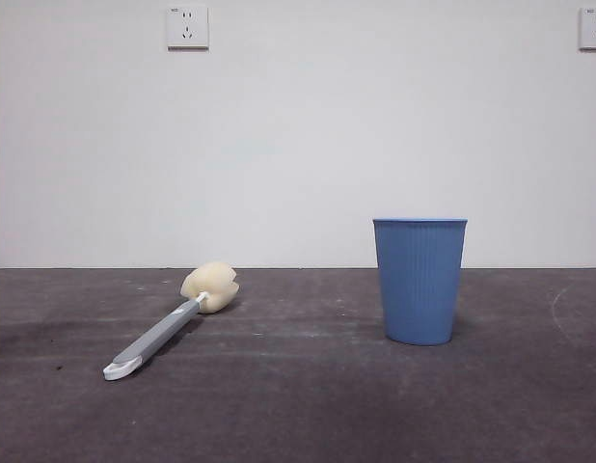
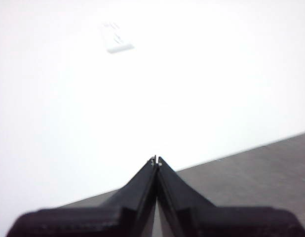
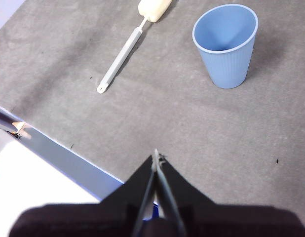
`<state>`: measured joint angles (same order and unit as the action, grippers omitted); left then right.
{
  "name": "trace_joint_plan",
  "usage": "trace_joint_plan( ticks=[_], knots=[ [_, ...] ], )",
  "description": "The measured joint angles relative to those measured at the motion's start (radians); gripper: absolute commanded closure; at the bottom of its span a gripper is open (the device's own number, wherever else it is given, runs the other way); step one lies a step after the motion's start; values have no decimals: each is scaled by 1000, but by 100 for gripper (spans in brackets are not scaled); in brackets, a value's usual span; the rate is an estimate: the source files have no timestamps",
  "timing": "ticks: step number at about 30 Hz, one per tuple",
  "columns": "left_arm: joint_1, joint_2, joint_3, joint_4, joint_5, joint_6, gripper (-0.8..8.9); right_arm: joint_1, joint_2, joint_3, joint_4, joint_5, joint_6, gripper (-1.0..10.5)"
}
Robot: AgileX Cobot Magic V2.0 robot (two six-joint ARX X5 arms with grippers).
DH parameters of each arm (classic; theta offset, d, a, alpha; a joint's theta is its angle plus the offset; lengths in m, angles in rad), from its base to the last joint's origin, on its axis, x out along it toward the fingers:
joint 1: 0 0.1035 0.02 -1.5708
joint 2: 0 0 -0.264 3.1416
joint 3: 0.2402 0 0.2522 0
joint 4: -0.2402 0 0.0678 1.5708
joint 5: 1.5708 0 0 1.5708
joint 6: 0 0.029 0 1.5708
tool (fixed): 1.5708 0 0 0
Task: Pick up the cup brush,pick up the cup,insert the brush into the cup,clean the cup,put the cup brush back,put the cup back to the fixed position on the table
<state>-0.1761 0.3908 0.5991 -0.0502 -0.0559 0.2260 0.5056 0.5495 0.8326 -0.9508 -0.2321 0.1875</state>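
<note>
The cup brush [image 1: 168,328] lies flat on the table [image 1: 298,405] at the left, its cream sponge head toward the wall and its white looped tip toward the front. The blue ribbed cup [image 1: 419,280] stands upright at the right, empty. Both also show in the right wrist view: the brush [image 3: 125,49] and the cup [image 3: 226,44], well ahead of my right gripper [image 3: 155,157], which is shut and empty above the table's near edge. My left gripper [image 2: 156,160] is shut and empty, facing the white wall. Neither gripper shows in the front view.
A white wall with two power sockets [image 1: 187,27] stands behind the table. In the right wrist view the table's near edge [image 3: 68,158] and a white surface beyond it show beside the gripper.
</note>
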Motion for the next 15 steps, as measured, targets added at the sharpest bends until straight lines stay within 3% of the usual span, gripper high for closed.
trace_joint_plan(
  ticks=[6, 15],
  knots=[
    [100, -134, -223, 40, 8, 7, 817, 0, 0, 0, 0, 0, 0, 942],
    [150, -314, -559, 87, 11, -120, 817, 0, 0, 0, -1, 0, 0, 942]
  ],
)
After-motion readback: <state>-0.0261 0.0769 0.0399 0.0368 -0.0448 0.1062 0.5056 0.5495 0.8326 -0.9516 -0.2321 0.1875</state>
